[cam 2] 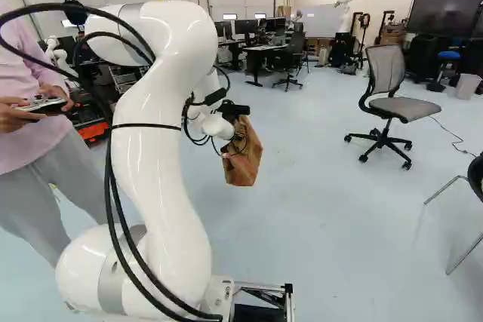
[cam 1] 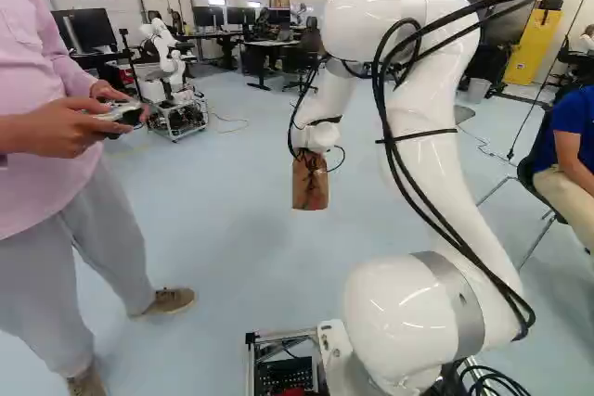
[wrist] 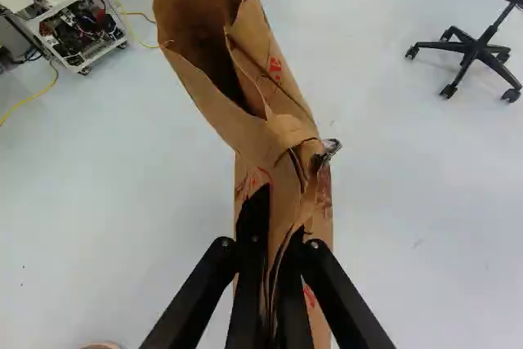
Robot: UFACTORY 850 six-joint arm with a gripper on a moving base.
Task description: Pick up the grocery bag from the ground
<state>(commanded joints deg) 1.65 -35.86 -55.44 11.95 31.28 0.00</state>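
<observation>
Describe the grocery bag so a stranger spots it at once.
Follow the big white arm to the pincer at its far end. Clamped there is the bag: brown crumpled paper, hanging above the floor, whereas the grey chair beyond stands on it.

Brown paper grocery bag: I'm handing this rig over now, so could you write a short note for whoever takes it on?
Gripper: shut on the bag's creased paper, one finger on either side.
Grocery bag: hanging from the gripper, off the floor; its open mouth tips away ahead of the fingers. What is inside can't be seen.
Done: bag gripped and lifted.
Left: nothing more of the pick-up that I can see; probably keep the grip and move gently, as the paper may slip or tear.
</observation>
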